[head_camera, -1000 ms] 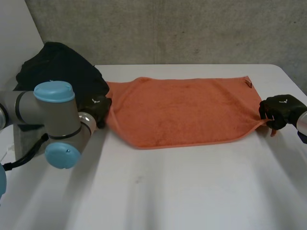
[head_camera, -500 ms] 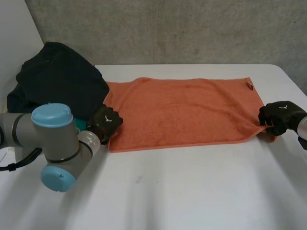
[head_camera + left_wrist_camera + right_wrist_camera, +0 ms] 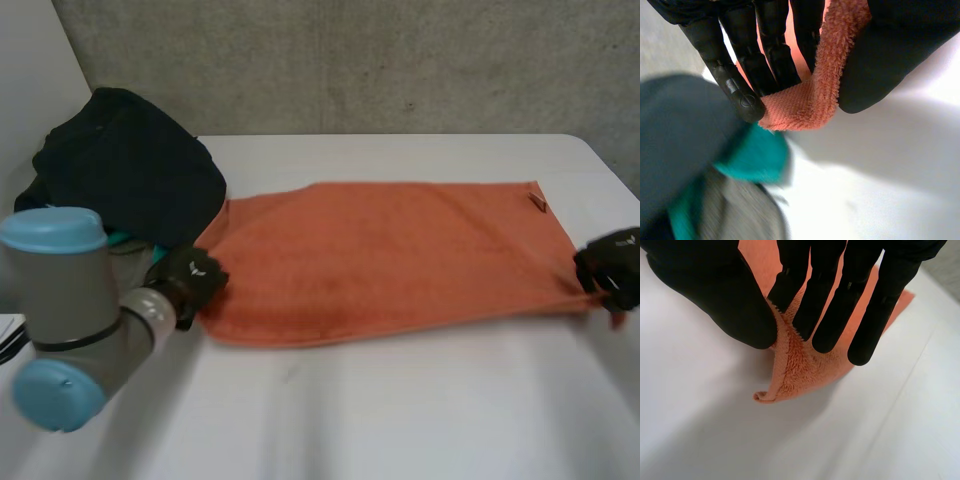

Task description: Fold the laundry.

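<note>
An orange towel (image 3: 385, 255) lies spread flat across the middle of the white table (image 3: 400, 410). My left hand (image 3: 188, 280) is at its near left corner, and in the left wrist view the fingers (image 3: 752, 60) and thumb pinch that corner of the towel (image 3: 802, 107). At the near right corner my right hand (image 3: 612, 268) pinches the towel (image 3: 800, 365) between thumb and fingers (image 3: 825, 305), with the corner lifted a little off the table.
A pile of dark clothes (image 3: 125, 165) with a teal piece (image 3: 752, 155) sits at the far left, right behind my left hand. The table's front half is bare white surface. A grey wall runs along the back.
Both hands have moved nearer, the right one also toward the right, dragging the towel with them. The left hand has closed on the near left corner.
</note>
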